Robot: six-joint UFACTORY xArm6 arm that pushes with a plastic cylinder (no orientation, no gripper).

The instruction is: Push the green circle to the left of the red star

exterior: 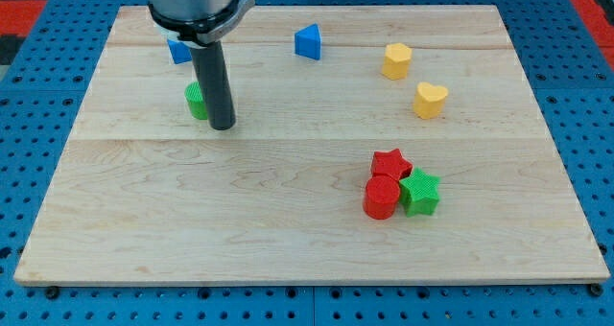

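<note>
peeking from behind my tip (pixel 223 127), the green circle (pixel 195 101) looks round, perhaps; no jaws visible.

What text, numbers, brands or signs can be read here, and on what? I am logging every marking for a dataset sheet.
None: no readable text, number, brand or sign shows in the camera view.
Wooden board: bare wood grain only.
Blocks, such as the green circle and red star: plain coloured faces.
Dark rod ending in my tip, just right of the green circle: no marking visible.
</note>
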